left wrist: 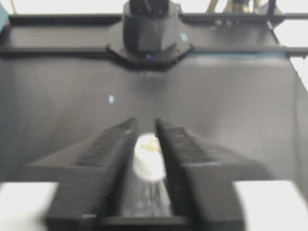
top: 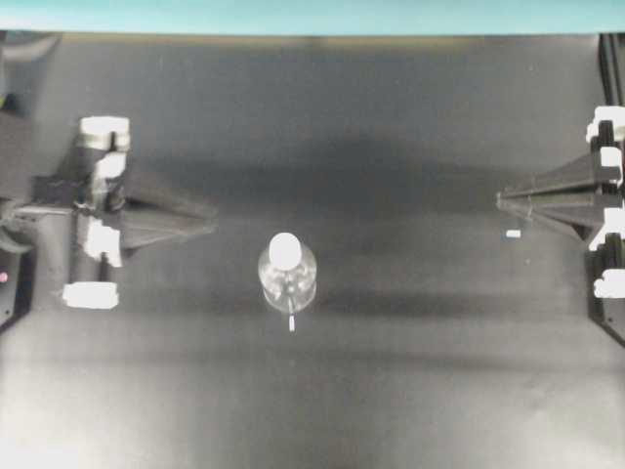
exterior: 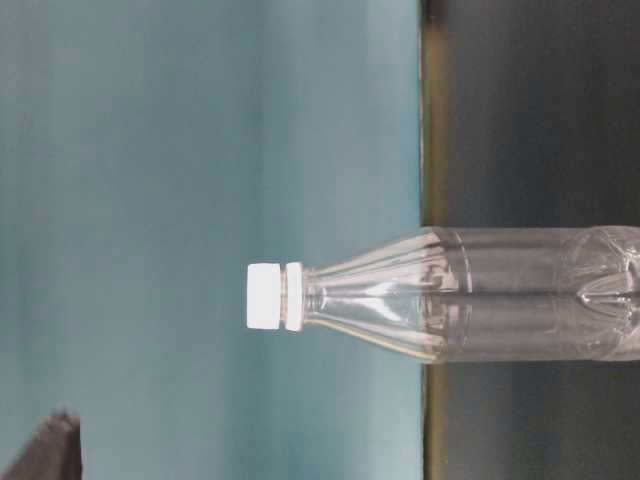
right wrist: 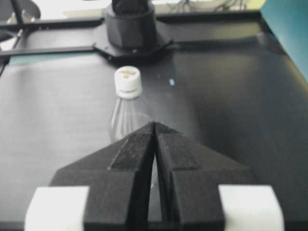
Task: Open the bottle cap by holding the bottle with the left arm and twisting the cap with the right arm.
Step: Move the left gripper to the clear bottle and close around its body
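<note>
Jaws of the left gripper (top: 210, 229) stand parted, the right gripper's (top: 500, 200) clenched empty; between them, well apart, the capped (top: 284, 250) bottle (top: 287, 274) stands upright.

A matte black table top (top: 410, 391) fills nearly the whole overhead view, with soft grey shadows across its middle and small white tape marks (top: 513, 234) stuck to it. Along its far edge runs a plain teal wall (top: 312, 15). In the wrist views, bright light glares white beyond the table's dark frame rails (left wrist: 57, 20).
</note>
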